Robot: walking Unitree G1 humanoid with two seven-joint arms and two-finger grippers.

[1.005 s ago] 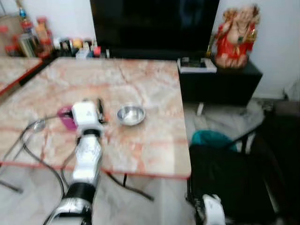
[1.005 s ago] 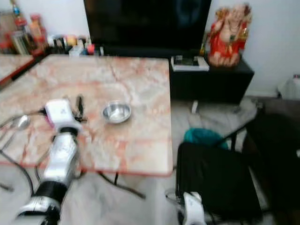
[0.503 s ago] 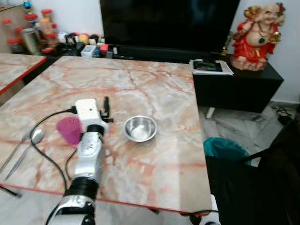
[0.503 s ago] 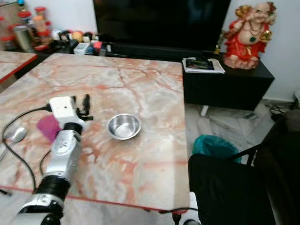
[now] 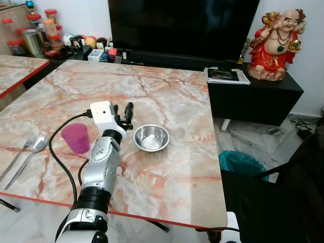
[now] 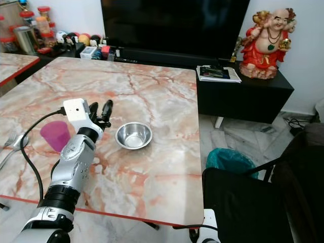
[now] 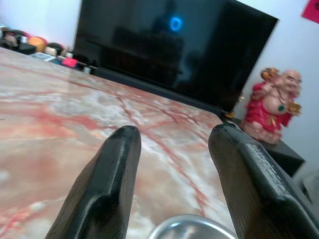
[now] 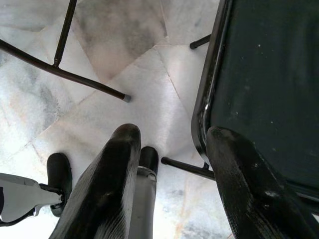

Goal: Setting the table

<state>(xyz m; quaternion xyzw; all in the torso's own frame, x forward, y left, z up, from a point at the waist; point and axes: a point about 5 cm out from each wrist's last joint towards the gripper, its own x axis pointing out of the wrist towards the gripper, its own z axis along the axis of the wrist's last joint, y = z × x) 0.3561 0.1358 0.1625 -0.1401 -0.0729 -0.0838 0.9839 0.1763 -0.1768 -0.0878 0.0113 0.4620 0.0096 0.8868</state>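
Observation:
A steel bowl sits near the middle of the marble table. To its left stands a pink cup, and a fork and spoon lie at the table's left edge. My left gripper hovers over the table between cup and bowl, open with nothing between its fingers. In the left wrist view the bowl's rim shows just below the fingertips. My right gripper hangs low beside a black chair, open over the floor.
A black chair stands at the table's right front corner, with a teal bin behind it. A TV, a black cabinet with a red statue, and bottles and jars line the back wall.
The camera has steadied and shifted. My left gripper has moved right from over the cup toward the bowl, leaving the pink cup fully uncovered.

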